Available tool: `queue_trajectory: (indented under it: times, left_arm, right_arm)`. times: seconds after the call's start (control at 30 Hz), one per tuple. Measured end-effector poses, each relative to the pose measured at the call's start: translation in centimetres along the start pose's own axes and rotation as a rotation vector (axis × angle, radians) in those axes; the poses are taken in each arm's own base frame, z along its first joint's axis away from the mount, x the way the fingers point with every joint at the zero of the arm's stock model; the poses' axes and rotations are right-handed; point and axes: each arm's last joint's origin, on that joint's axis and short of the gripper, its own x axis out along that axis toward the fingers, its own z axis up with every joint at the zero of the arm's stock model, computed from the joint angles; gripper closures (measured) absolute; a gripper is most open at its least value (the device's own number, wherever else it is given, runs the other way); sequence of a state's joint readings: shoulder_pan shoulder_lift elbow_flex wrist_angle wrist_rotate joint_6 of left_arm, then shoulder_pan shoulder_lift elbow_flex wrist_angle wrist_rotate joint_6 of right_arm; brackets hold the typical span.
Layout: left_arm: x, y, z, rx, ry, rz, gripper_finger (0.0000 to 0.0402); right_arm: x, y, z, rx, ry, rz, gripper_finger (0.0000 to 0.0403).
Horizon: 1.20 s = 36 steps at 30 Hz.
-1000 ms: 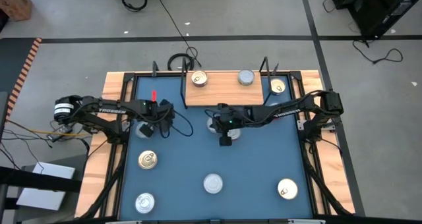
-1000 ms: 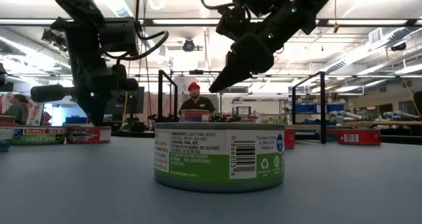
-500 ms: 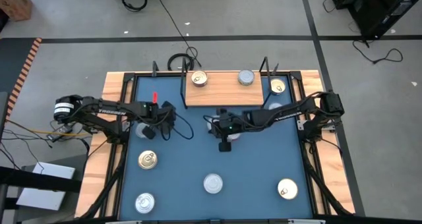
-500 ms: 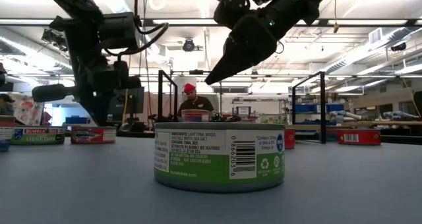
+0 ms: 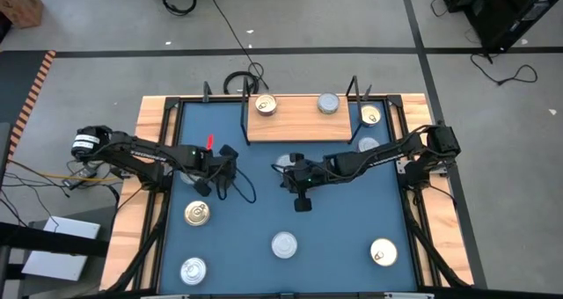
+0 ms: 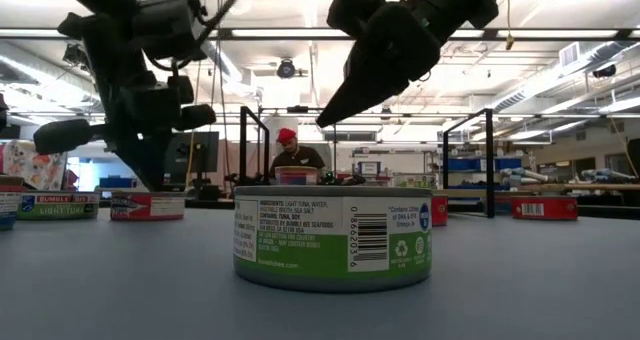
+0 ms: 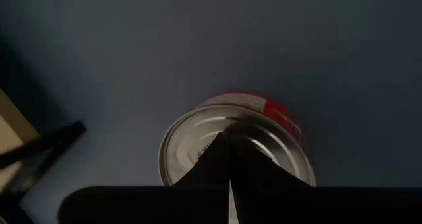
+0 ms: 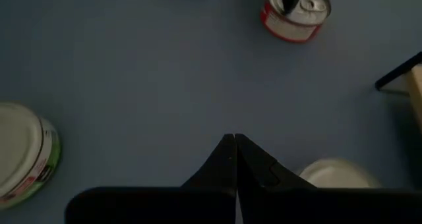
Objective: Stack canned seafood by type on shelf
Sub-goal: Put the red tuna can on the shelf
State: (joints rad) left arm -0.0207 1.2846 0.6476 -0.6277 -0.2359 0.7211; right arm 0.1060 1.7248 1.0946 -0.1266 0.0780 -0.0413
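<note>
Over the last second, swung rightward and a little nearer across the left half of the blue table: left gripper (image 7: 231, 140), fingers pressed shut and holding nothing. Now poised directly above the red-sided tin (image 7: 198, 141), tip over its silver lid; contact not clear from any view. With the fingers shut, probably no pick here until opened wide enough to straddle the tin.

At mid-table, drawn back toward the near side: right gripper (image 8: 235, 140), likewise closed and empty. Left behind on its far side, a pale-lidded tin (image 8: 337, 173), untouched. Near centre, a green-labelled tin (image 6: 333, 238), standing free.

On the far side, unchanged: shelf (image 5: 295, 123), carrying only a gold-lidded tin (image 5: 266, 105) and a silver-lidded tin (image 5: 328, 103), well apart, single height. Just right of it, another gold tin (image 5: 370, 114).

Judged early in the job: no stack begun, most tins loose on the table.
</note>
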Motion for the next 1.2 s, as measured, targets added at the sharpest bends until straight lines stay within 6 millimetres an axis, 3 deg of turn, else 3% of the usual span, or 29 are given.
queue_trajectory:
  times: [0.23, 0.8, 1.2]
  left_arm:
    - [-0.1, -0.4, 1.5, -0.027, -0.08, 0.041, 0.0397]
    - [1.8, -0.4, 6.3, -0.046, -0.224, 0.02, 0.0397]
    - [0.0, 0.3, 8.3, -0.079, -0.303, 0.044, 0.0397]
  right_arm:
    - [-0.1, 0.9, -0.1, 0.017, 0.016, 0.018, 0.0398]
    - [-0.2, 2.1, -0.3, 0.034, 0.03, 0.039, 0.0398]
    - [-0.3, 2.8, -0.3, 0.022, 0.029, 0.053, 0.0397]
